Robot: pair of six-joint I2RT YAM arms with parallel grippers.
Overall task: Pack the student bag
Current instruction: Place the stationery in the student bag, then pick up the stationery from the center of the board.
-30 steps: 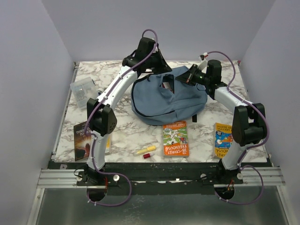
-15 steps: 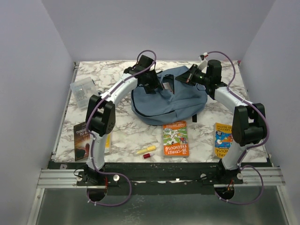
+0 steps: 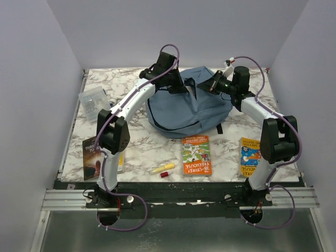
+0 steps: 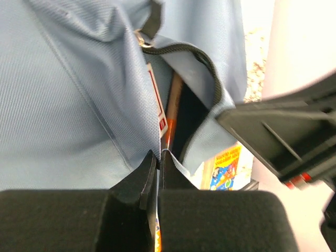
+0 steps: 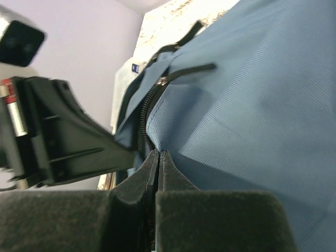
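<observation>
Bench: we see a white, marble-patterned bench (image 3: 136, 147) carrying everything.
Student bag: our soft, dusty-blue fabric student bag (image 3: 184, 113) with black zippers lies at the far middle of the bench. Its zipped mouth gapes between the two end effectors.
Left end effector: the left end effector (image 4: 157, 157) has its jaws pressed together, pinching the fabric edge on the left side of the mouth.
Right end effector: the right end effector (image 5: 157, 155) is also narrow, nipping the bag's cloth by the zipper on the right side.
Books: we note a green-and-orange paperback (image 3: 197, 155) just before the bag.
Small items: a yellow marker (image 3: 159, 169) lies near the front edge.
</observation>
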